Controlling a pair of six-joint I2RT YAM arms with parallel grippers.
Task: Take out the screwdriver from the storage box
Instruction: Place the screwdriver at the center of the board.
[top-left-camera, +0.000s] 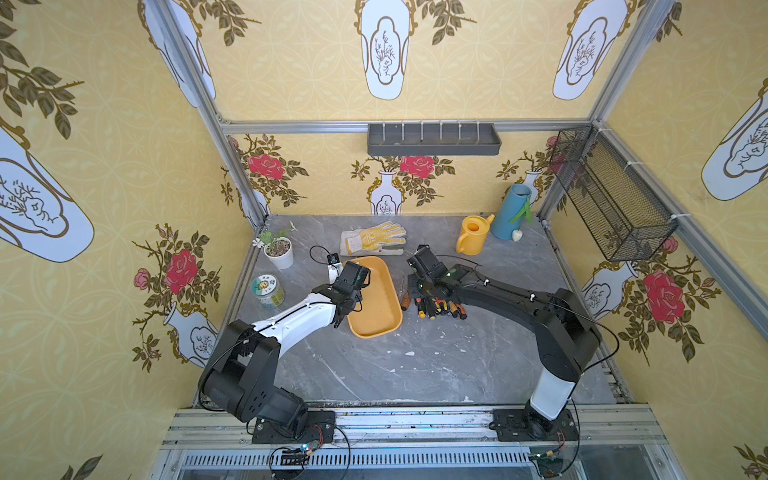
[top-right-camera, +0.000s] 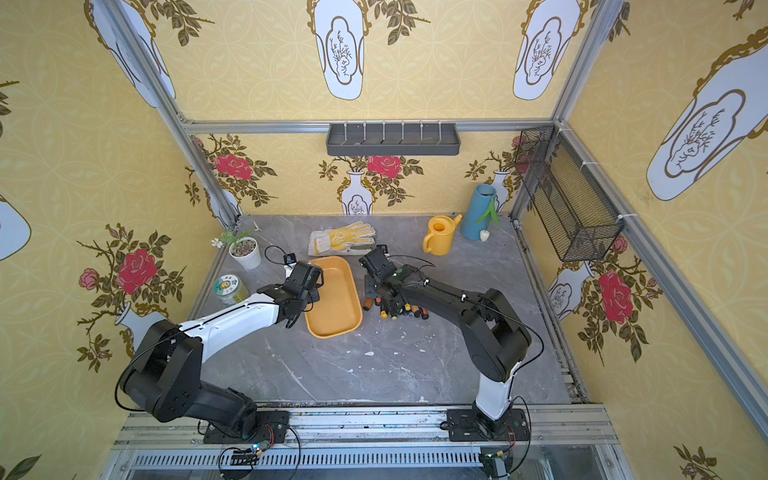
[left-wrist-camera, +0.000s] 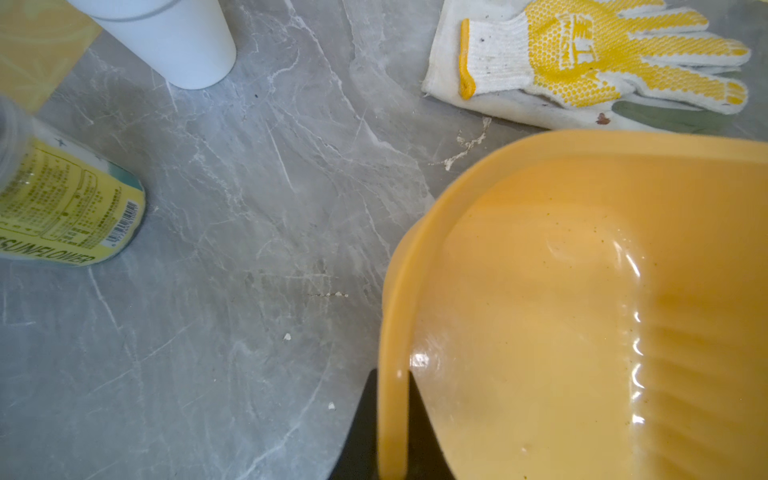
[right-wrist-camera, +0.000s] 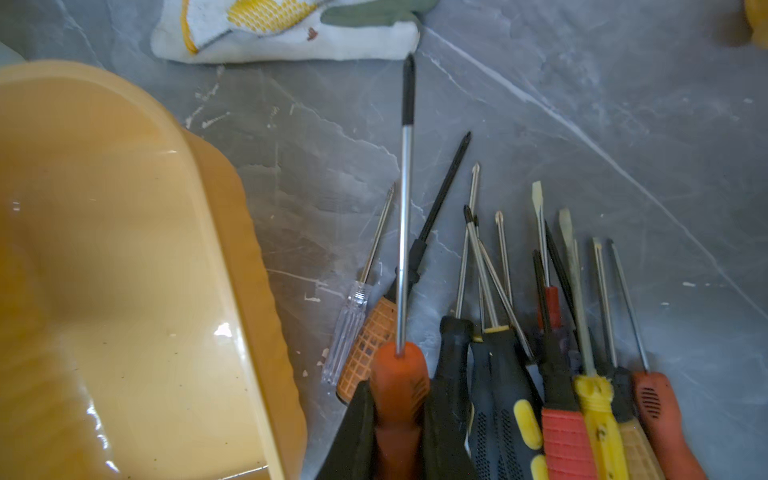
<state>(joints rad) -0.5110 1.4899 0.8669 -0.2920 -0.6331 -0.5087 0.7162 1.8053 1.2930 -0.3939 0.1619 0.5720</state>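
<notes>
The screwdriver (right-wrist-camera: 399, 374), with an orange-red handle, a long bright shaft and a black tip, is pinched by its handle between the two black fingers of the right pincer (right-wrist-camera: 399, 432). It is outside the storage box (right-wrist-camera: 104, 270), just beside the box's long side, and its shaft points toward the glove (right-wrist-camera: 286, 33). Whether its handle rests on the tools under it or is clear of them cannot be told.

A heap of other screwdrivers (right-wrist-camera: 561, 353) lies on the grey marbled counter (top-left-camera: 415, 365), handles bunched together and shafts fanned out. In both top views this heap (top-left-camera: 440, 308) sits right of centre, half hidden under the right arm (top-left-camera: 498, 295).

The yellow-orange storage box (top-left-camera: 374, 299) stands at the middle of the frame, slightly askew. The left pincer (left-wrist-camera: 392, 436) is pressed onto its rim, one finger inside the wall and one outside.

Above the box in the frame lies the glove (top-left-camera: 374, 241). A yellow watering can (top-left-camera: 471, 237) stands to the upper right, and a white plant pot (top-left-camera: 278, 251) and a jar (top-left-camera: 267, 291) to the left.
</notes>
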